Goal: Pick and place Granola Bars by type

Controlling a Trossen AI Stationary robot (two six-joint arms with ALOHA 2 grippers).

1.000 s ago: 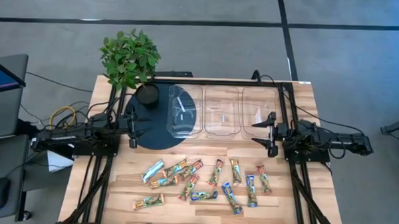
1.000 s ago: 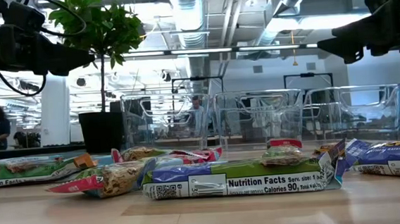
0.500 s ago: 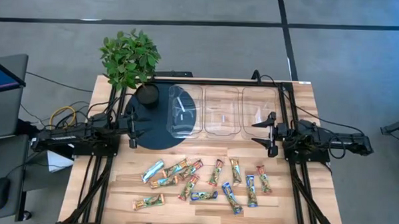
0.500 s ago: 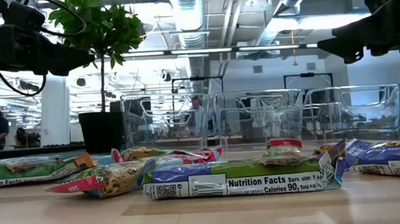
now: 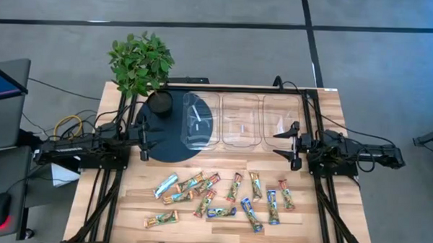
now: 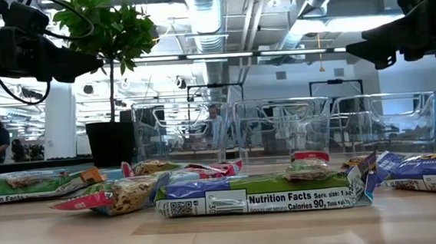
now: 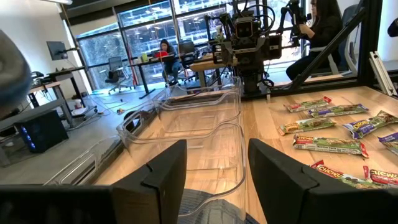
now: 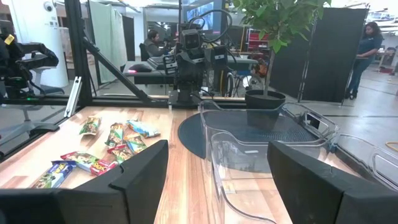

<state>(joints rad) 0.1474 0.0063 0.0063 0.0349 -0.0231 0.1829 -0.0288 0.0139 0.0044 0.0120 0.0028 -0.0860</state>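
Observation:
Several granola bars [image 5: 221,197] in green-tan, blue and red-orange wrappers lie flat and scattered on the near half of the wooden table; the low view shows them close up [image 6: 262,196]. Three clear plastic bins [image 5: 239,122] stand in a row at the far middle. My left gripper [image 5: 144,141] hovers level at the table's left, open and holding nothing, with its fingers [image 7: 155,177] toward the bins. My right gripper [image 5: 293,146] hovers level at the right, open and holding nothing, facing the left one across the bins [image 8: 249,149].
A potted plant [image 5: 140,61] stands at the far left on a dark round mat [image 5: 162,138] that reaches under the leftmost bin. Black frame rails [image 5: 98,197] run along both table sides. Bare wood lies between the bars and the bins. People sit at desks in the room beyond.

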